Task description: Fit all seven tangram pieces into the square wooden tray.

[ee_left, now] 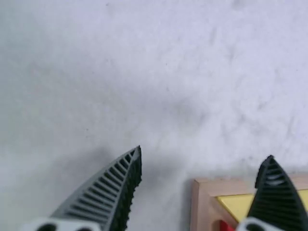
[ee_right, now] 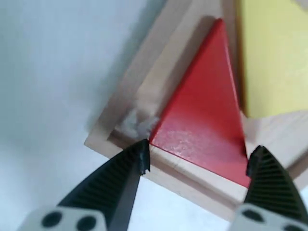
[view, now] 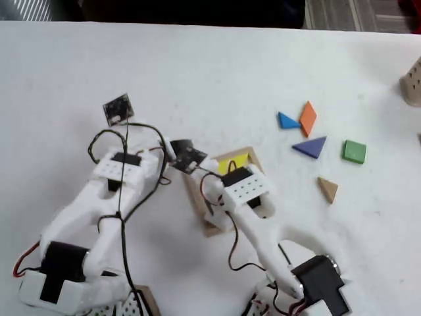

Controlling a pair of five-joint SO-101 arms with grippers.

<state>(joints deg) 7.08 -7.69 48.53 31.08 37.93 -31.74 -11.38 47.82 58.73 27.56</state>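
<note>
Tray: two in, red, yellow; five pieces loose.

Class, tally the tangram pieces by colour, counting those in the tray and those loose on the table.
blue piece: 1
orange piece: 1
purple piece: 1
green piece: 1
tan piece: 1
yellow piece: 1
red piece: 1
Total: 7

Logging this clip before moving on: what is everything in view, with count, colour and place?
wooden tray: 1, light wood, mid-table
yellow piece: 1, yellow, in tray
red triangle: 1, red, in tray beside yellow
blue triangle, orange parallelogram, purple triangle, green square, tan triangle: 1 each, loose, right of tray
table: 1, white
left gripper: 1, black, open, at tray corner
right gripper: 1, black, open, over red triangle
</note>
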